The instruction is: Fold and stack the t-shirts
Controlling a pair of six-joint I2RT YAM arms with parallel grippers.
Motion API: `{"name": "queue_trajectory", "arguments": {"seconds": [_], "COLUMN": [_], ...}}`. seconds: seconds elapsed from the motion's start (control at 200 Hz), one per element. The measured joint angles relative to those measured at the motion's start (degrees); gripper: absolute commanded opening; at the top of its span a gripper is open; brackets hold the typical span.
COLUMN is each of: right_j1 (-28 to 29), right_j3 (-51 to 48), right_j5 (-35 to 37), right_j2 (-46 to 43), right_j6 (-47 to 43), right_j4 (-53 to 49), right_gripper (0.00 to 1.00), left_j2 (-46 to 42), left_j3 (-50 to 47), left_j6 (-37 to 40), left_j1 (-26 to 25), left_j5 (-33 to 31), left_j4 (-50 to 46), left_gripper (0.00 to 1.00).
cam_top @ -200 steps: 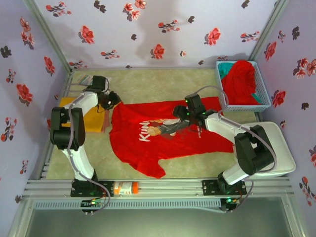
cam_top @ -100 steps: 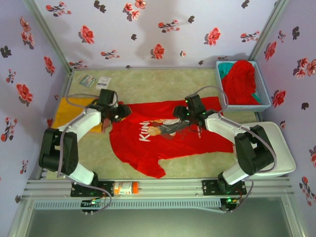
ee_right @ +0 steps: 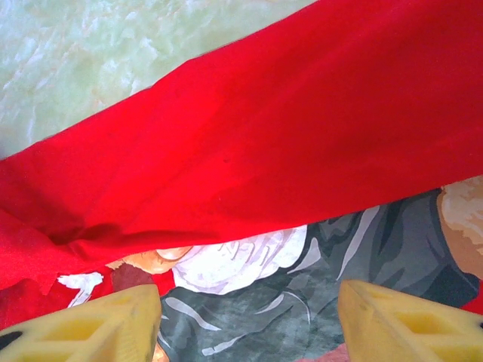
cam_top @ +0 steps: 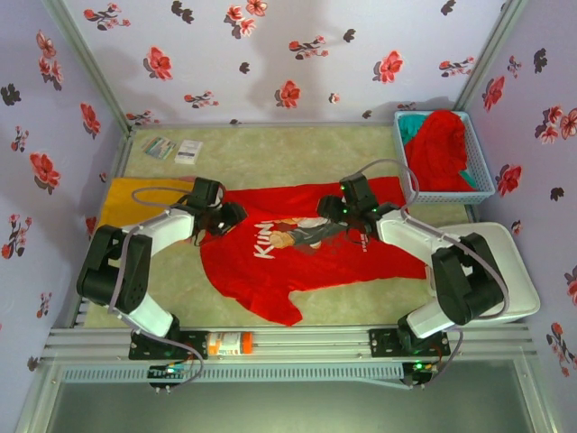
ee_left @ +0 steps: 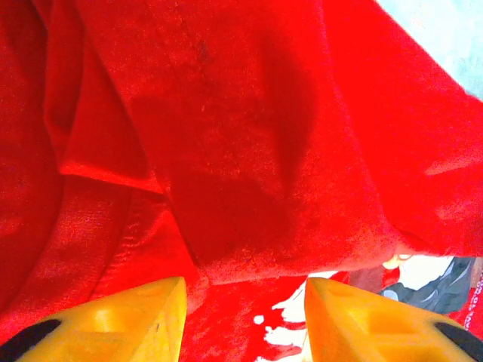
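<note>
Table (cam_top: 361,149): beige mat, the work is at its centre. Red printed t-shirt (cam_top: 297,262) lies spread there, print up. In both wrist views a red flap lies folded over the upper part of the print. Blue mesh basket (cam_top: 482,180) sits at 2 o'clock holding a heaped red t-shirt (cam_top: 442,144) with a teal one (cam_top: 415,122) under it. Orange-yellow t-shirt (cam_top: 126,203) lies folded on a pinkish one at 9 o'clock, its edge just beside the red one.

Left gripper (cam_top: 225,216) is low over the shirt's 10 o'clock shoulder, jaws apart, nothing pinched, with the flap edge just ahead of the fingertips (ee_left: 151,302). Right gripper (cam_top: 347,209) is at 1 o'clock, jaws wide, nothing held, print showing between them.

My read: fold started, stacking already begun.

Risks:
- A finger catches the loose flap edge on lift-off and drags the fold open.
- The cloth at the left looks bunched, so the next fold could go crooked.
- The left arm sweeping toward 9 o'clock could rumple the orange-yellow shirt.
</note>
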Motion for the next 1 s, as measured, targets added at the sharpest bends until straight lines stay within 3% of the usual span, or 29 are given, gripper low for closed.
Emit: {"name": "queue_trajectory", "arguments": {"seconds": [0.63,1.0], "right_j1": [0.0,0.0], "right_j3": [-0.1,-0.1], "right_j5": [0.0,0.0], "right_j2": [0.0,0.0], "right_j6": [0.0,0.0], "right_j4": [0.0,0.0], "right_gripper": [0.63,0.62], "left_j2": [3.4,3.5], "left_j3": [1.7,2.4], "left_j6": [0.0,1.0], "left_j1": [0.0,0.1], "left_j5": [-1.9,-2.7], "left_j4": [1.2,1.1], "left_gripper": [0.28,0.03]}}
